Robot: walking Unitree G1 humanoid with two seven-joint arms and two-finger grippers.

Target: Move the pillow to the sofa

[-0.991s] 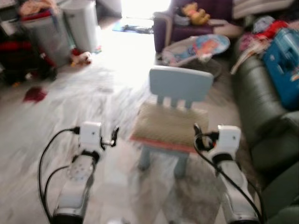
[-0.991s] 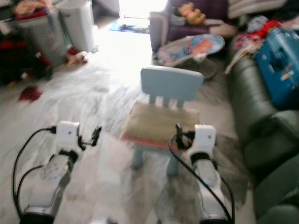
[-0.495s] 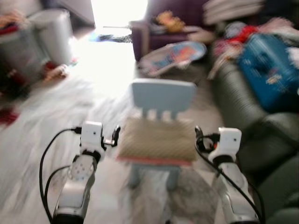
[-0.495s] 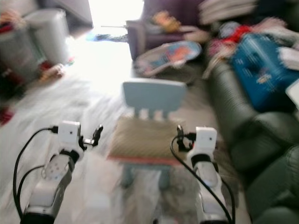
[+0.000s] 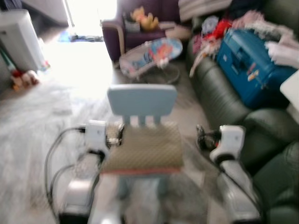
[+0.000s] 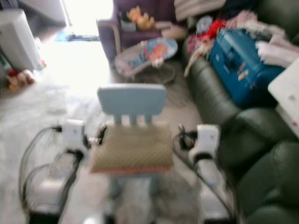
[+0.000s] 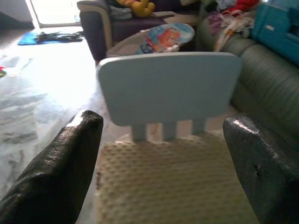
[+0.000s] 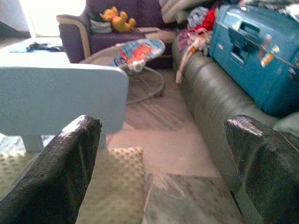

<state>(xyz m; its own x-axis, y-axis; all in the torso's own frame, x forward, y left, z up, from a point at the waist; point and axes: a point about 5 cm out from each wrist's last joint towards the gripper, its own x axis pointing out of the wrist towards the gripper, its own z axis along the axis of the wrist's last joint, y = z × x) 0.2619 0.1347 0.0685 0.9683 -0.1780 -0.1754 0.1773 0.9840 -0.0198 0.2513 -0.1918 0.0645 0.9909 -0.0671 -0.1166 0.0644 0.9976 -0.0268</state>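
Beige and flat, with a dimpled weave and a reddish front edge, the square cushion-like pillow [image 5: 145, 148] is seen lying on the seat of a small pale-blue plastic chair [image 5: 141, 100], its back edge tucked against the slats of the chair's backrest. It lies level, its broad face upward; it appears only slightly longer from side to side than from front to back, so that its long axis would run from 9 o'clock to 3 o'clock across the head views, though the blur leaves this uncertain. The left hand [image 5: 119, 134] is held at the pillow's 9 o'clock edge, just beside it, with its two black fingers [image 7: 65, 172] spread wide, as the left wrist view shows. The right hand [image 5: 201, 138] is held at 3 o'clock, a little apart from the pillow, its fingers [image 8: 60, 172] likewise spread wide and holding nothing. The dark green leather sofa [image 5: 219, 95] runs from 3 o'clock up toward 1 o'clock, where a blue hard-shell suitcase [image 5: 250, 63] and a heap of clothes lie on it. No grasp has yet been made. It is judged that a one-sided pinch might let the limp pillow fold and slide off, or that the light chair might be nudged or tipped if a hand is pushed against its seat.
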